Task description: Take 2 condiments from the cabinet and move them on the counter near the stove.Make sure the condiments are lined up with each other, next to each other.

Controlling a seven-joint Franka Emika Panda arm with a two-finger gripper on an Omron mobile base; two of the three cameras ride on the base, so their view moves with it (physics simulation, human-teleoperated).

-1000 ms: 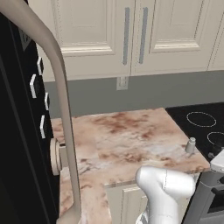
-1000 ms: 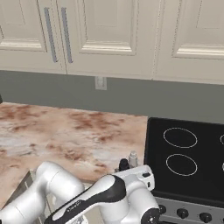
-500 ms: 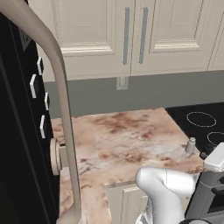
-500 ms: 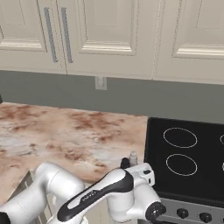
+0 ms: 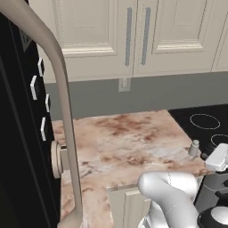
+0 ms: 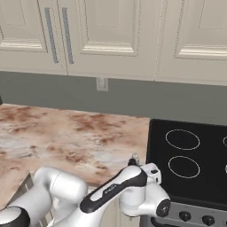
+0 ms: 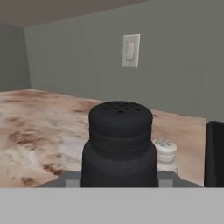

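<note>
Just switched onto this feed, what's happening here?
The arm is low at the counter's front edge beside the stove. In the hand view the black shaker sits close against the gripper; whether the fingers clamp it can't be told. The pale shaker already stands on the counter by the cooktop, just behind the black one.

arm: wrist swung further right toward stove | black shaker: moved closer to pale one | else: unchanged

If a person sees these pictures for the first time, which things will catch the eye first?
In the hand view, the black shaker looms close to the camera, with the pale shaker just behind it on the veined counter. From the base views, the pale shaker stands near the counter's front edge beside the black stove, under the panelled cabinets.
</note>
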